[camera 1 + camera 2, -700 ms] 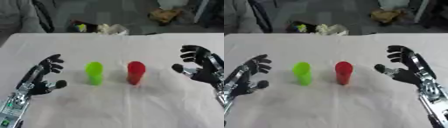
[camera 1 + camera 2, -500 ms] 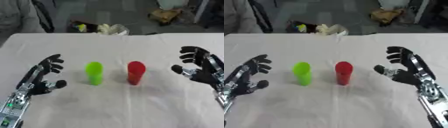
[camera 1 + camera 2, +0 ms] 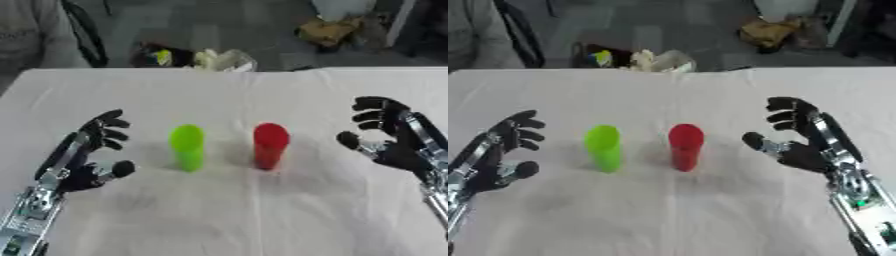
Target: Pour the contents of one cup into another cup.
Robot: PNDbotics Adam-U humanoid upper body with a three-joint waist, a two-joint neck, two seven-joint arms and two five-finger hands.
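A green cup [image 3: 187, 147] and a red cup [image 3: 269, 145] stand upright side by side near the middle of the white table [image 3: 227, 215], a small gap between them. My left hand [image 3: 87, 156] hovers to the left of the green cup, open, fingers spread, holding nothing. To the right of the red cup is my right hand [image 3: 392, 139], open too, palm turned toward the cup and well apart from it. What the cups hold is hidden from this angle.
Beyond the table's far edge lie a crumpled pale bundle [image 3: 221, 59] with a yellow-green item [image 3: 161, 57] and a brown heap [image 3: 330, 29] on the floor. A person's grey sleeve [image 3: 35, 35] shows at the upper left.
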